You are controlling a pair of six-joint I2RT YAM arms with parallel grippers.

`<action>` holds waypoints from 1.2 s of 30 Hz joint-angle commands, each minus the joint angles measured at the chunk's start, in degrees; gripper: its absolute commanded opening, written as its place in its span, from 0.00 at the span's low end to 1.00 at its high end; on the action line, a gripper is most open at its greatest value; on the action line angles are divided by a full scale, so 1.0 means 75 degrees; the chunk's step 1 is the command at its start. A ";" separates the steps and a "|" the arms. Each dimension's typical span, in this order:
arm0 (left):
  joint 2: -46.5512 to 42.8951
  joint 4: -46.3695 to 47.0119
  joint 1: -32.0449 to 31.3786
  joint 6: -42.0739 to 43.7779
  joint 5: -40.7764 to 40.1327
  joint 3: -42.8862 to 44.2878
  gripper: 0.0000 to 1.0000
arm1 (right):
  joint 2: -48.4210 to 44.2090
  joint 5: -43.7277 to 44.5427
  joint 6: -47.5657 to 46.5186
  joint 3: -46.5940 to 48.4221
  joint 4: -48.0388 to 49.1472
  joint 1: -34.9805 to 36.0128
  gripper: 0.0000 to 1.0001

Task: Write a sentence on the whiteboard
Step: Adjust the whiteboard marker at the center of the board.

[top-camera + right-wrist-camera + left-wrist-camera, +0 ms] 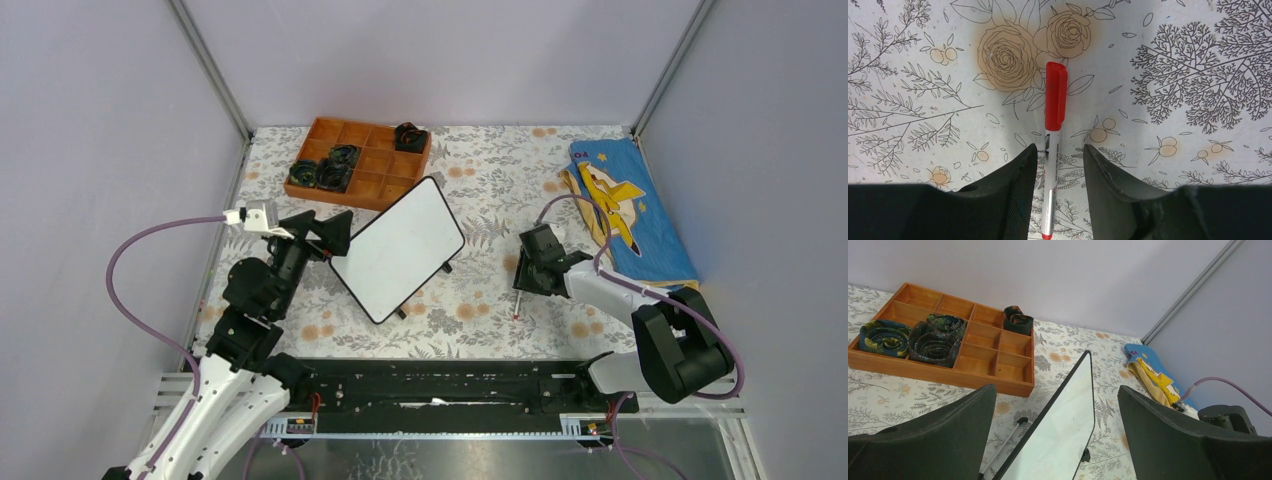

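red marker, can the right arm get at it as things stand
Probably yes. The right gripper sits low over the red marker, its partly open jaws on either side of the barrel, with only bare tablecloth around and nothing in between.

black-framed whiteboard [398, 250], askew, surface blank

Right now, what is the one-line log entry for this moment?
whiteboard blank, tilted | marker capped, lying flat | left gripper open, beside whiteboard | right gripper partly open, astride marker

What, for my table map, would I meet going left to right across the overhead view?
In order: left gripper, whiteboard, red marker, blue cloth. The orange tray overlaps others, so omitted.
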 commanded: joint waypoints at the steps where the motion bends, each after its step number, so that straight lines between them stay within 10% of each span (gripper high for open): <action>1: -0.0107 0.0335 -0.0084 0.0097 -0.0058 -0.0007 0.99 | 0.0046 -0.0044 -0.0149 0.0159 -0.0218 -0.0025 0.45; 11: -0.0093 0.0329 -0.0099 0.0097 -0.0051 -0.0002 0.99 | 0.0328 0.0388 -0.0292 0.0263 -0.0515 0.0126 0.39; 24: -0.0131 0.0332 -0.0189 0.0109 -0.0116 -0.0024 0.99 | 0.0291 0.1089 -0.0040 0.0783 -0.0868 -0.0010 0.02; 36: -0.0365 0.0278 -0.0486 0.0260 -0.0352 -0.0020 0.99 | 0.0725 0.1139 -0.0163 0.1673 -0.1292 -0.0769 0.00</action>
